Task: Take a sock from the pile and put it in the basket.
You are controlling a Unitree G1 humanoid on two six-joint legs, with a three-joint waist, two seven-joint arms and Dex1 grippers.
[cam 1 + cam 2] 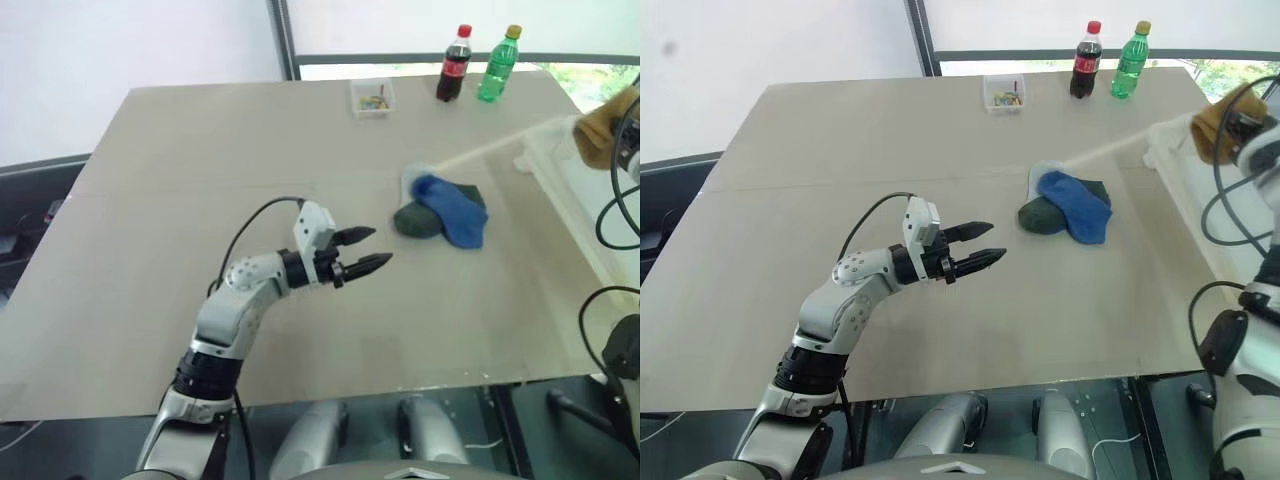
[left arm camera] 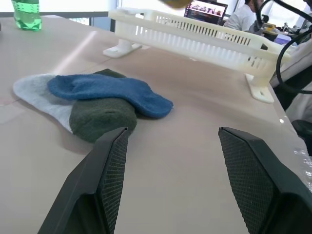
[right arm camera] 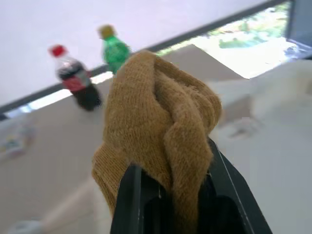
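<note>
Fuzzy mustard sock (image 3: 161,131) bunches in the right gripper's (image 3: 175,195) pinch above the slatted plastic basket (image 2: 204,41); left gripper (image 1: 362,250) spread near the soft pile (image 1: 445,210).

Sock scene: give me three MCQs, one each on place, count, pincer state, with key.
1. The blue sock lies:
A. on the other socks
B. in the basket
C. beside the bottles

2. Bottles at the table's far edge:
A. one
B. two
C. three

3. The right pincer is:
A. open, empty
B. shut on the mustard sock
C. shut on a bottle

A: it drapes over the grey-green and pale socks.
B: cola bottle and green bottle.
B: mustard sock is bunched between its fingers.
</note>
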